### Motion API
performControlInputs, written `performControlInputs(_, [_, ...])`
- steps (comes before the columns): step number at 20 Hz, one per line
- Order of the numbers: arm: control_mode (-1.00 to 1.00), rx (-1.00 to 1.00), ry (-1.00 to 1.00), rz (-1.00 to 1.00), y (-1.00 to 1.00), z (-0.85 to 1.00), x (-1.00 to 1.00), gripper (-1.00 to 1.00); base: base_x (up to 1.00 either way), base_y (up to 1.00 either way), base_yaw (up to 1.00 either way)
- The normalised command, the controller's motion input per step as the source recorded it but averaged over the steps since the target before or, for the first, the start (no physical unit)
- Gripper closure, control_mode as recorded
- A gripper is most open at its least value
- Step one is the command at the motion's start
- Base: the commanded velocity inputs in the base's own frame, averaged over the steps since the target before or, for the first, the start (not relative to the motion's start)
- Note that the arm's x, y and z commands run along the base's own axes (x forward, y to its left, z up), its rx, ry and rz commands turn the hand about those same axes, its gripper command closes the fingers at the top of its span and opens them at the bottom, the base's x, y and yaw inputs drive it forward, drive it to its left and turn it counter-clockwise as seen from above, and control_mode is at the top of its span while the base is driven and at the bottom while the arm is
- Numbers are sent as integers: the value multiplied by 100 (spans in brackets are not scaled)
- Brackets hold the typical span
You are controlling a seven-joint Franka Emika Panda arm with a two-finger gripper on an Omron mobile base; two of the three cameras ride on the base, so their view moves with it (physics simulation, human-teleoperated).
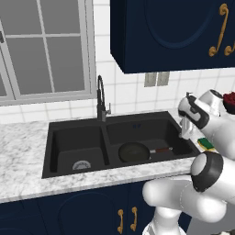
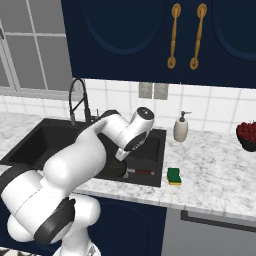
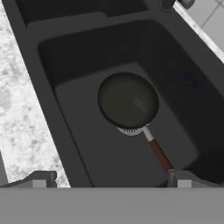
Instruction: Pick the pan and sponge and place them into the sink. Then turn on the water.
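The sink point(image 1: 55, 137) is set in a marbled counter point(image 1: 23, 147), its left basin bare but for a silver drain point(image 1: 81, 165). Behind the divider stands the black arched faucet point(image 1: 101, 98). In the right basin the pan point(image 1: 133, 152) lies flat on the floor, partly covering that basin's drain, its reddish handle pointing right. Above the basin's right end hovers the gripper point(image 3: 111, 180), its fingers point(image 3: 39, 180) spread wide and holding nothing. Further right, the sponge point(image 2: 174, 175) rests on the counter just beside the sink's rim, probably not touching it. A cream soap dispenser point(image 2: 181, 128) stands behind it.
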Motion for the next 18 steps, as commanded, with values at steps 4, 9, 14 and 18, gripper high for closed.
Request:
performControlInputs(4, [-100, 11, 0, 0, -2, 9, 0, -100, 0, 0, 0])
performControlInputs(9, [-100, 15, 0, -2, -32, 33, 0, -100, 0, 0, 0])
performControlInputs(14, [-100, 18, 0, -7, -32, 36, -1, -100, 0, 0, 0])
performControlInputs(18, [-100, 4, 0, -16, -21, 8, -4, -100, 0, 0, 0])
